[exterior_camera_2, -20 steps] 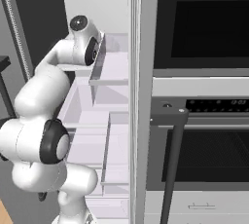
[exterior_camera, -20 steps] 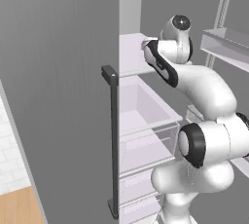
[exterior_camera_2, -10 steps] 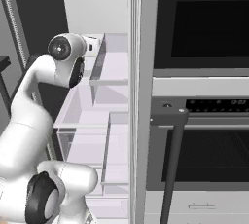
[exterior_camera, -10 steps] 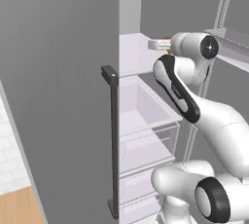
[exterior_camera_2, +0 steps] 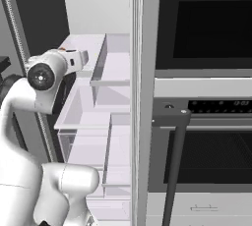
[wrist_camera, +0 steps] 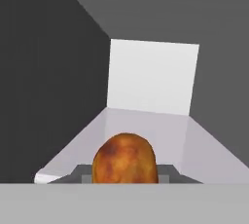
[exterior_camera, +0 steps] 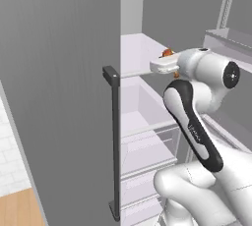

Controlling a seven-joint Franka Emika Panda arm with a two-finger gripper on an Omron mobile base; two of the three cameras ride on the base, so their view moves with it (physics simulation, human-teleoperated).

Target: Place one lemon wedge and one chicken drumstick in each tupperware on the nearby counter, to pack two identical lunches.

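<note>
In the hand view a reddish-brown chicken drumstick (wrist_camera: 125, 158) sits with its rounded end toward the camera, and my gripper (wrist_camera: 124, 177) is shut on it. A small part of the drumstick (exterior_camera: 168, 52) shows above the white hand in the left base view, and an orange speck of it (exterior_camera_2: 63, 49) in the right base view. My gripper (exterior_camera: 160, 63) hangs at the level of the upper fridge shelf (exterior_camera: 140, 48), just over its front edge. The lemon wedges, the tupperwares and the counter are out of view.
The fridge door (exterior_camera: 59, 97) stands open on the left with a dark vertical handle (exterior_camera: 114, 141). Clear drawers (exterior_camera: 147, 141) lie below the shelf. A tall panel (exterior_camera_2: 140, 97) separates the fridge from the built-in oven (exterior_camera_2: 206, 146) and its handle (exterior_camera_2: 173, 171).
The arm has shifted, its elbow sinking lower and its wrist rolling round. The hand stays by the upper shelf with the drumstick still in it.
</note>
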